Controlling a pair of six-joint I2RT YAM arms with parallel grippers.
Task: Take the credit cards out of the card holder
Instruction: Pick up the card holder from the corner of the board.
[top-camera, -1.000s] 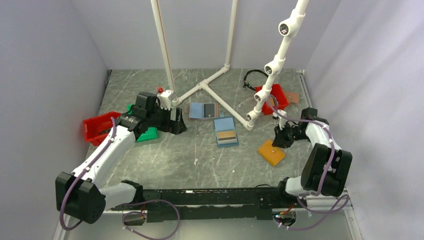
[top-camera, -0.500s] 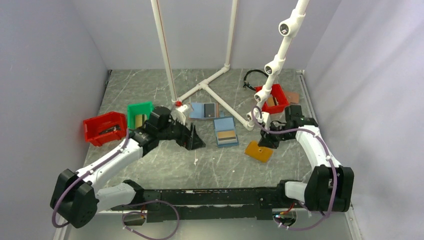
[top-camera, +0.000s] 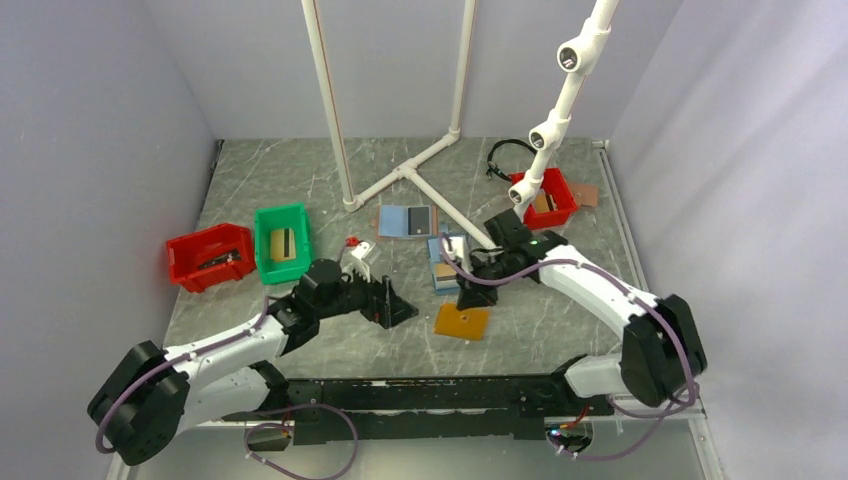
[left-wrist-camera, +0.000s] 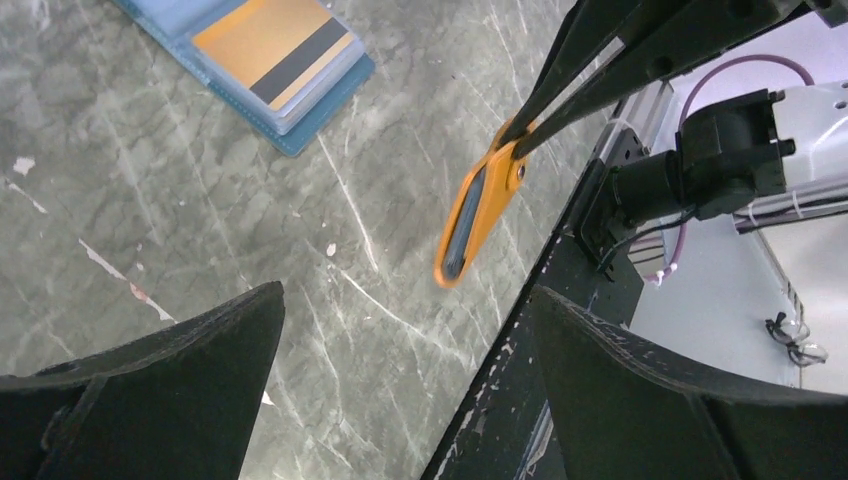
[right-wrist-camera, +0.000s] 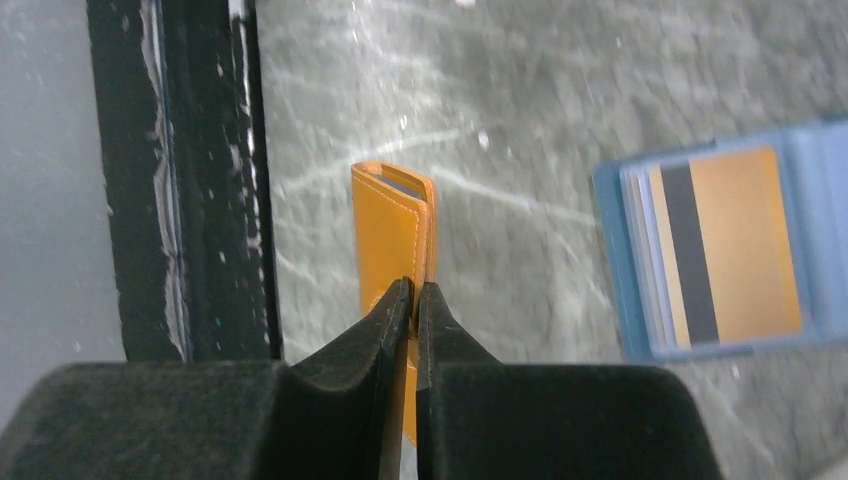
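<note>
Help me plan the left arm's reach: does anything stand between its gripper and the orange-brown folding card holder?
Nothing visible does. The orange-brown folding card holder hangs pinched in the right gripper, straight ahead of the open left gripper. The blue holder showing a tan card lies flat, aside.

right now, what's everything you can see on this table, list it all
card holder: 1, orange-brown, centre front, pinched at one edge by the right gripper
dark-card holder: 1, light blue, open, centre back
tan-card holder: 1, light blue, open, behind the card holder
red bins: 2, one far left, one back right
green bin: 1, beside the left red bin, tan card inside
pipe frame: 1, white, back centre
cable: 1, black, back right
left gripper: black, open, empty, left of the card holder
right gripper: black, shut on the card holder
</note>
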